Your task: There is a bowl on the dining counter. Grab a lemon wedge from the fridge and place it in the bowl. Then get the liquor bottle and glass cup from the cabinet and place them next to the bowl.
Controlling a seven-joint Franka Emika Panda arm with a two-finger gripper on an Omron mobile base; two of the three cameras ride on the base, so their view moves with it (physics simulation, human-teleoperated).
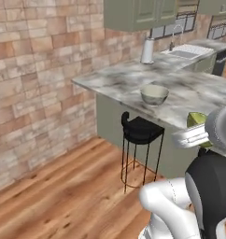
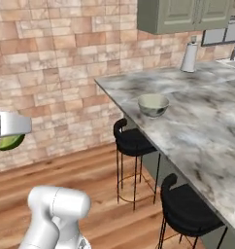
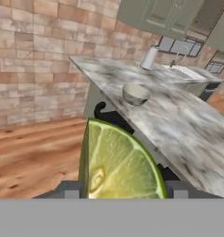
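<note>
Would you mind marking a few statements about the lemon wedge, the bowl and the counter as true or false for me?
1. The gripper holds the lemon wedge. True.
2. The lemon wedge already lies in the bowl. False: the bowl looks empty and the wedge is off the counter, in the gripper.
3. The bowl stands on the marble counter. True.
4. A glass cup stands right beside the bowl. False: the counter around it is bare.
5. Black stools stand along the counter. True.

You see a glossy marble counter, a smooth glazed bowl, rough brick wall, and a wood floor.
</note>
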